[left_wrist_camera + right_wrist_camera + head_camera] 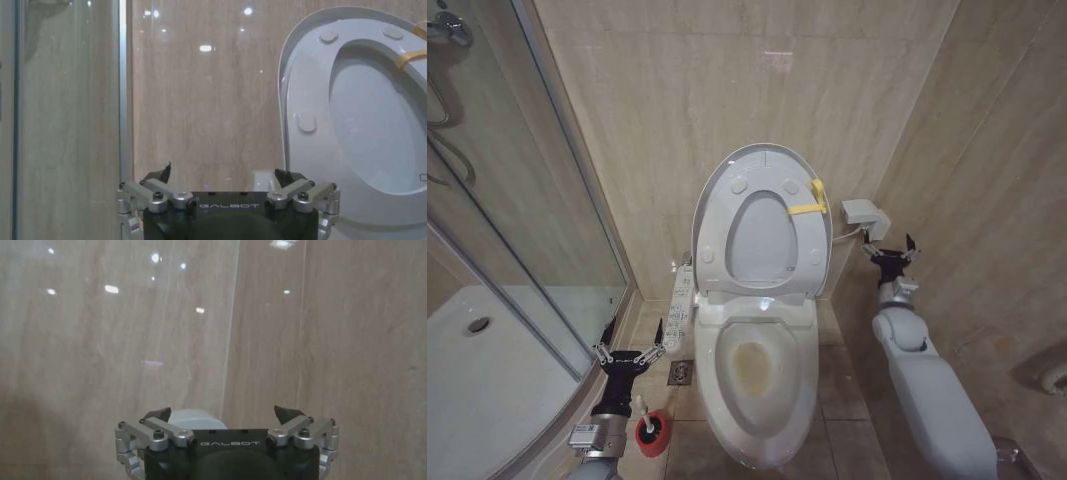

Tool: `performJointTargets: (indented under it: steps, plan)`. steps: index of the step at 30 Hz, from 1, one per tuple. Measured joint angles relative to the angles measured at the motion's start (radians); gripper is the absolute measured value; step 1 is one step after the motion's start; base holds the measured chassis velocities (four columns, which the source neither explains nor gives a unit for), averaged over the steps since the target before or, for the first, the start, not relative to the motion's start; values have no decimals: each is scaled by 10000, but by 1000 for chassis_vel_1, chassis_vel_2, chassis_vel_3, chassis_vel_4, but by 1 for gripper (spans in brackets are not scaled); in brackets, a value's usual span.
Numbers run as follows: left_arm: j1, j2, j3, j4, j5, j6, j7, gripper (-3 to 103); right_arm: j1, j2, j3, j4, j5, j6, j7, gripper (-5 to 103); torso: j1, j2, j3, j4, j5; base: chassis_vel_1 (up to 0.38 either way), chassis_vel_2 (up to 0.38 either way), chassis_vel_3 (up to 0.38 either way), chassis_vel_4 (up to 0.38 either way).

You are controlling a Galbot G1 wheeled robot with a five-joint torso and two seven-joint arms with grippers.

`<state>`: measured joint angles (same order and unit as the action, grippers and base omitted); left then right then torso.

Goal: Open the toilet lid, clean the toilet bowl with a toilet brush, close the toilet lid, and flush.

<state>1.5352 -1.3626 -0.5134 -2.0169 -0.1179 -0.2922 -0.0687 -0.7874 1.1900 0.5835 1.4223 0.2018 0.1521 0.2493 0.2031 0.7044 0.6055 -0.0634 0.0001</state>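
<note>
Lid: toilet lid [767, 165] raised, upright against back wall, seat w/ yellow strap [804, 209] up against it.
Bowl: toilet bowl [760, 375] exposed, yellow-brown stain inside.
Brush: toilet brush [641, 418] standing in red cup [653, 440] on floor, at bowl's 9 o'clock.
L gripper: left gripper [631, 340] fingers spread, empty, at 12 o'clock of brush, beside control panel [679, 310].
R gripper: right gripper [891, 247] fingers spread, empty, at lid's 3 o'clock, just below white wall box [864, 214].

Readable text, item one: the brand word "GALBOT", printed in pale capitals on the black body of the left pincer [223, 172], just below the spread fingers, as seen in the left wrist view.

Item two: the same word "GALBOT", printed in the same place on the black body of the right pincer [223, 413], as seen in the right wrist view.

No other legible lettering, number or sign is recorded.
</note>
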Motion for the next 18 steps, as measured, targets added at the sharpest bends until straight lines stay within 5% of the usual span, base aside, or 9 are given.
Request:
performJointTargets:
  steps: [6,18]
  plan:
    - [-1,0,2,0,0,0,2,100,844,-12,-168,-974,-110,45,-15,100,-2,0,0,-11,-1,0,0,0,0]
    - [0,0,2,0,0,0,1,100,2288,1091,-929,-2438,-540,64,152,100,-1,0,0,-5,-3,0,0,0,0]
